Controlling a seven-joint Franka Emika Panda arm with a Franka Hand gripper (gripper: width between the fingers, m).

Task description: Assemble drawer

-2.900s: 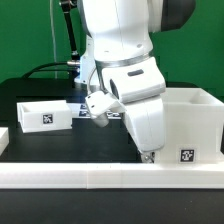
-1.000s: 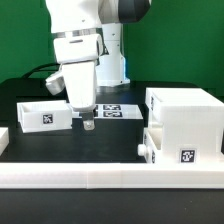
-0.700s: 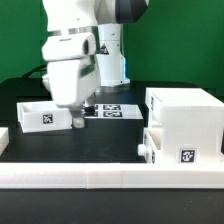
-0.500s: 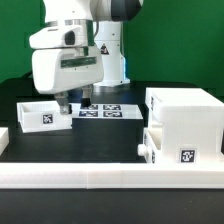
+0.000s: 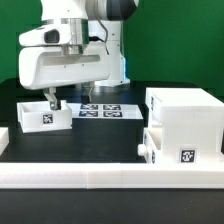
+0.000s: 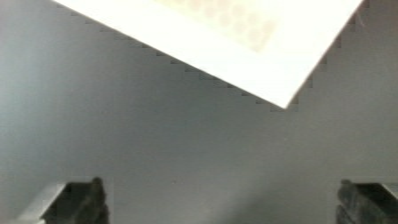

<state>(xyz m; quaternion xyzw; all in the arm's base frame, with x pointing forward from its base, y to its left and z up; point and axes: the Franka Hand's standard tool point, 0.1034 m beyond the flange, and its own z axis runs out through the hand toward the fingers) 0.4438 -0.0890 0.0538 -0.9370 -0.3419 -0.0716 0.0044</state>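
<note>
The tall white housing (image 5: 185,120) stands at the exterior view's right, with a tag low on its front. A small white tray part (image 5: 149,146) sticks out at its lower left side. The other open-top tray (image 5: 42,115) with a tag sits at the exterior view's left. My gripper (image 5: 66,98) hangs open and empty just above that tray's right end. In the wrist view a white corner of the tray (image 6: 231,35) shows against a grey surface. The two fingertips (image 6: 75,202) stand far apart with nothing between them.
The marker board (image 5: 102,110) lies flat behind the middle of the black table. A long white rail (image 5: 110,178) edges the table's front. A short white piece (image 5: 3,138) sits at the far left edge.
The arm has swung from the housing toward the exterior view's left, across the marker board, to above the left tray. The gripper stays open and empty. The parts have not moved.
</note>
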